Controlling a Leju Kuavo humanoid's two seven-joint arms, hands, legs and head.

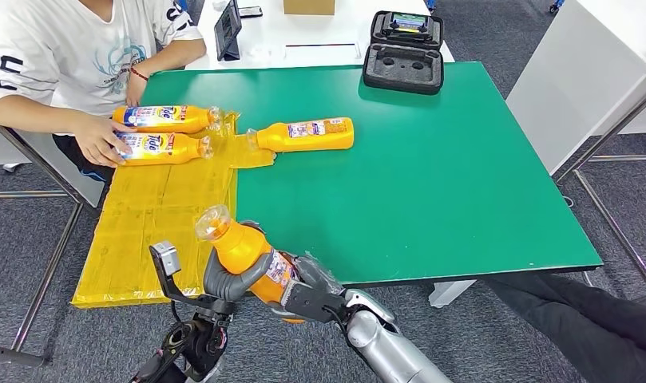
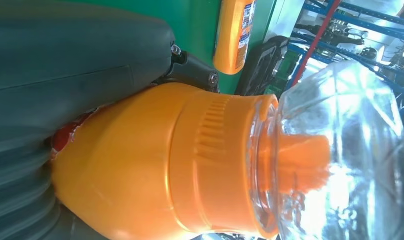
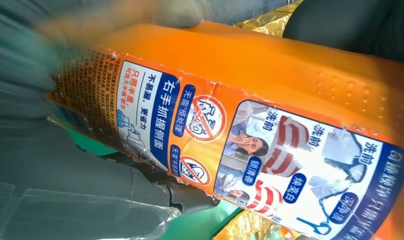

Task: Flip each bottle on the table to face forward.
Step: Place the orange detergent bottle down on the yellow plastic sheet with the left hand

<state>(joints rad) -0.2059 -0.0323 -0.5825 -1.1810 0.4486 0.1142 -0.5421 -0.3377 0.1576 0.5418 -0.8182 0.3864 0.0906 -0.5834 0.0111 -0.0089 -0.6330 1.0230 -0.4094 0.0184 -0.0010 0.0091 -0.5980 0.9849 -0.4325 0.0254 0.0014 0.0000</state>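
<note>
Bottle [image 1: 241,249] held off the near edge of the bench [image 1: 431,175], both hands on it: left hand [image 1: 223,281] wraps the neck end, right hand [image 1: 307,297] grips the labelled body. Long axis tilts, clear cap toward the yellow sheet [image 1: 156,231]. Back label faces the right wrist view. At the sheet's far end lie three more bottles; a person's hand [image 1: 104,142] rests on the nearest.

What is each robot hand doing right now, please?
Left robot hand: grips the orange bottle near its neck.
Right robot hand: holds the same orange bottle at its lower body.
</note>
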